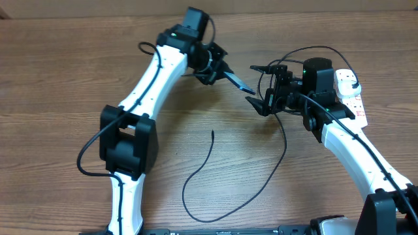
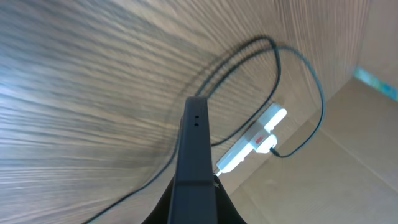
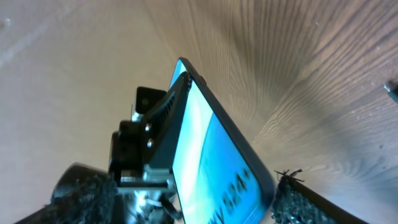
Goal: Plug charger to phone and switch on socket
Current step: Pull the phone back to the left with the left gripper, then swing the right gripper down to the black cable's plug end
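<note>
Wood table (image 1: 65, 78), both arms up over it. Left gripper (image 1: 228, 75) clamped on phone (image 3: 211, 155), midair. Right gripper (image 1: 253, 83) spread wide, phone's free end btwn its fingers. Charger (image 1: 211, 145) slack beneath them, socket (image 1: 353, 98) behind right wrist. Risk: if left lets go before right closes, phone drops.

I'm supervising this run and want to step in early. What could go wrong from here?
1. The left gripper holds the phone off the table by one end while the right gripper stands open around it; a poor handover may drop it.
2. The charger lies unheld on the table, and its cable runs beneath the right arm, which might snag it.
</note>
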`<state>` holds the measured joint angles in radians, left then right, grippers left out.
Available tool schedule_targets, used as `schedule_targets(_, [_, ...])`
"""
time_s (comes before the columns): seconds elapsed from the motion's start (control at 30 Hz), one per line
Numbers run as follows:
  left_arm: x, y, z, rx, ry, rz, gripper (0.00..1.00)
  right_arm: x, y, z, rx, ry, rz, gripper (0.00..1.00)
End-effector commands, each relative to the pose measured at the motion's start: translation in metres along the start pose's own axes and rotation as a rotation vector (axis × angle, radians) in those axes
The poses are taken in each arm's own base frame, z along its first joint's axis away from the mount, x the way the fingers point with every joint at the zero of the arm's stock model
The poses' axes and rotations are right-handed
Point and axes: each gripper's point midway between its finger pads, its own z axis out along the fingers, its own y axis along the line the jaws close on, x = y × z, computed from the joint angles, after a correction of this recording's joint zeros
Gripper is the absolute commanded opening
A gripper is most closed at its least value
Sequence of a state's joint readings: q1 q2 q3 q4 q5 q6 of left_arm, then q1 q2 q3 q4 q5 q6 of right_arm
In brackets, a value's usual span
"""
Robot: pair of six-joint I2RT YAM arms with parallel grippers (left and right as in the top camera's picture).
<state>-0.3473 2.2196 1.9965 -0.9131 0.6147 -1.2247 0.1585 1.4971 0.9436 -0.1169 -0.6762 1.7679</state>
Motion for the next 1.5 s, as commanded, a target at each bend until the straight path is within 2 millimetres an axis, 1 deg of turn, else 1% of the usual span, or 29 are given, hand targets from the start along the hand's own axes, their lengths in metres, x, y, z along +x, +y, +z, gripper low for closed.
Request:
schedule_targets(0.0, [-0.004,-0.015,-0.034,0.086,0.021,0.095,0.04,0.013,0.012,-0.004,-0.021,0.041,-0.185,0.99])
schedule_targets(0.1, [-0.012,-0.012,-0.047,0.114,0.052,0.138,0.05,0.013,0.008,-0.004,-0.01,0.045,-0.289,1.0])
schedule_targets(0.17, [-0.018,-0.006,-0.055,0.12,0.063,0.169,0.04,0.011,0.001,-0.004,0.015,0.042,-0.325,1.0])
schedule_targets(0.3, [-0.029,0.013,-0.072,0.111,0.083,0.235,0.04,0.007,-0.016,-0.005,0.079,0.039,-0.37,1.0])
schedule_targets(0.4, [-0.031,0.024,-0.083,0.124,0.117,0.298,0.04,0.005,-0.024,-0.006,0.11,0.041,-0.408,1.0])
schedule_targets(0.47, [-0.031,0.027,-0.091,0.157,0.14,0.378,0.04,0.005,-0.025,-0.006,0.111,0.045,-0.457,1.0])
schedule_targets(0.6, [-0.023,0.031,-0.103,0.227,0.188,0.564,0.04,0.008,-0.024,-0.005,0.101,0.068,-0.582,1.0])
schedule_targets(0.67, [-0.021,0.039,-0.106,0.216,0.197,0.607,0.04,0.012,-0.022,-0.005,0.088,0.09,-0.648,0.99])
schedule_targets(0.77, [-0.02,0.047,-0.11,0.207,0.208,0.65,0.04,0.017,-0.02,-0.004,0.077,0.105,-0.699,0.99])
schedule_targets(0.83, [-0.021,0.05,-0.112,0.209,0.209,0.671,0.04,0.023,-0.018,-0.002,0.073,0.114,-0.742,0.99])
schedule_targets(0.93, [-0.02,0.054,-0.115,0.216,0.212,0.725,0.04,0.039,-0.013,0.003,0.072,0.128,-0.804,0.99])
schedule_targets(1.0, [-0.018,0.056,-0.119,0.233,0.221,0.758,0.04,0.047,-0.01,0.007,0.096,0.102,-0.848,0.99])
schedule_targets(1.1, [-0.021,0.06,-0.125,0.24,0.219,0.758,0.04,0.05,-0.007,0.008,0.177,0.004,-0.889,0.99])
schedule_targets(1.17, [-0.03,0.065,-0.133,0.244,0.2,0.735,0.04,0.05,-0.005,0.005,0.242,-0.087,-0.904,0.99])
schedule_targets(1.23, [-0.038,0.069,-0.139,0.248,0.185,0.714,0.04,0.053,-0.004,0.004,0.268,-0.121,-0.922,0.99])
schedule_targets(1.33, [-0.048,0.075,-0.149,0.252,0.164,0.684,0.04,0.059,-0.005,0.006,0.276,-0.124,-0.94,0.99])
schedule_targets(1.43, [-0.055,0.081,-0.157,0.255,0.148,0.658,0.04,0.061,-0.017,0.01,0.318,-0.115,-0.954,1.0])
schedule_targets(1.47, [-0.057,0.082,-0.159,0.256,0.145,0.65,0.04,0.059,-0.026,0.012,0.354,-0.114,-0.956,1.0])
